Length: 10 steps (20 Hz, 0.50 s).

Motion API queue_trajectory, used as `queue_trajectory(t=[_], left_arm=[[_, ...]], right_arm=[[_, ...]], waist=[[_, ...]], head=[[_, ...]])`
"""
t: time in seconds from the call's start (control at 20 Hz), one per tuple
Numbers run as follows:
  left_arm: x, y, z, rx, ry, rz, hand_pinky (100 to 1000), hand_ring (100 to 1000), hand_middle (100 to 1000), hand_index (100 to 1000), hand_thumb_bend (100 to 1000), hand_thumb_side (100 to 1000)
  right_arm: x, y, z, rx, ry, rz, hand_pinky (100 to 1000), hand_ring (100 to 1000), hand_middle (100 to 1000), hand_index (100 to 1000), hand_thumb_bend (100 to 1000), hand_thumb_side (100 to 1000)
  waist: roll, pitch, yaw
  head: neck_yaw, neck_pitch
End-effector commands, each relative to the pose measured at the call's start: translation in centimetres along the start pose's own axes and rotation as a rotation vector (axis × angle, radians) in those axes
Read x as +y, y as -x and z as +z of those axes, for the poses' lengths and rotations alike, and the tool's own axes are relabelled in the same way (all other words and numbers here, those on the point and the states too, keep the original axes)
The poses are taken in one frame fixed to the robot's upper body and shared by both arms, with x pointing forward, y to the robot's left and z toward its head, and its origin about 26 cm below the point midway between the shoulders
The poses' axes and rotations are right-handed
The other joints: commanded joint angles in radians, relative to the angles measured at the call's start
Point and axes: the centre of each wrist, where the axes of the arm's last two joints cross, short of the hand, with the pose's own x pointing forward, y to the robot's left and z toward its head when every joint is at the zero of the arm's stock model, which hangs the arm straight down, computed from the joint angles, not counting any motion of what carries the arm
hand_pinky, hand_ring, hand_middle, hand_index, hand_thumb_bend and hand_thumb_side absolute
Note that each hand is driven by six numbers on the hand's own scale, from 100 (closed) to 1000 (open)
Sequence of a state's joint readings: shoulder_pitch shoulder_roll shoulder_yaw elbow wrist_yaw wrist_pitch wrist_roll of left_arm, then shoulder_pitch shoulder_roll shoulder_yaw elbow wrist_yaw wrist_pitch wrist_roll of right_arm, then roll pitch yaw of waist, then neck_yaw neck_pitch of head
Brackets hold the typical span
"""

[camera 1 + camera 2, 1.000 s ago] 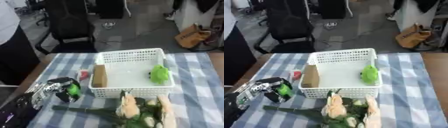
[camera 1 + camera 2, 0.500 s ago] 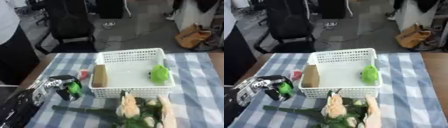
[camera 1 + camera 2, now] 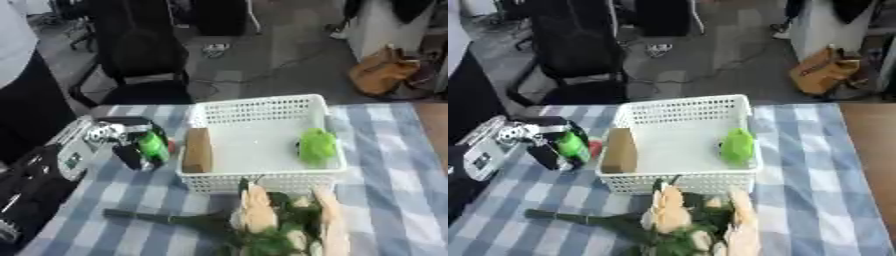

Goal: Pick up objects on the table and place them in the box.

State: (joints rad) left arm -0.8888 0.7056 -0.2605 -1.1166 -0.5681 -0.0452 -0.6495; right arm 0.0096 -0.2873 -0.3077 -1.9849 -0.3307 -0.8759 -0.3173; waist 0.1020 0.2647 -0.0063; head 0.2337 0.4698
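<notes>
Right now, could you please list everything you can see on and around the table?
Basket: one, white, centre of the table.
Green item: one, inside the basket, right side.
Tan block: one, inside the basket, against its left wall.
Flower bunch: one, pale blooms, dark green stem, in front of the basket.
Red thing: one, small, just left of the basket.
Tablecloth: one, blue and white check.
Green object: one, held left of the basket.
Left hand: black and silver, curled round the green object.
</notes>
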Motion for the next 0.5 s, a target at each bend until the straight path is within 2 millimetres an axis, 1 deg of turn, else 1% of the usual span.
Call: queue_trajectory(t=[0.05, 0.3, 0.5], left_arm=[[3.4, 0.0, 2.1, 0.029, -0.063, -0.044, 100, 229, 362, 539, 272, 100], [6.0, -1.4, 3.1, 0.021, -0.128, -0.071, 100, 223, 360, 534, 259, 100], [8.0, -3.1, 3.4, -0.020, -0.174, -0.094, 100, 224, 361, 533, 269, 100]], right_arm=[[-0.1, -0.3, -0.9, -0.037, -0.007, -0.008, 691, 784, 654, 662, 100, 976], [-0.3, -0.4, -0.9, -0.032, -0.009, -0.004, 691, 784, 654, 661, 100, 975], [-0.4, -0.4, -0.8, -0.027, -0.013, -0.001, 691, 784, 654, 661, 100, 974]], waist=[[0.013, -0.038, 0.002], [0.015, -0.046, 0.008], [0.017, -0.054, 0.011]], head=[[-0.004, 0.003], [-0.009, 0.008], [-0.009, 0.015]])
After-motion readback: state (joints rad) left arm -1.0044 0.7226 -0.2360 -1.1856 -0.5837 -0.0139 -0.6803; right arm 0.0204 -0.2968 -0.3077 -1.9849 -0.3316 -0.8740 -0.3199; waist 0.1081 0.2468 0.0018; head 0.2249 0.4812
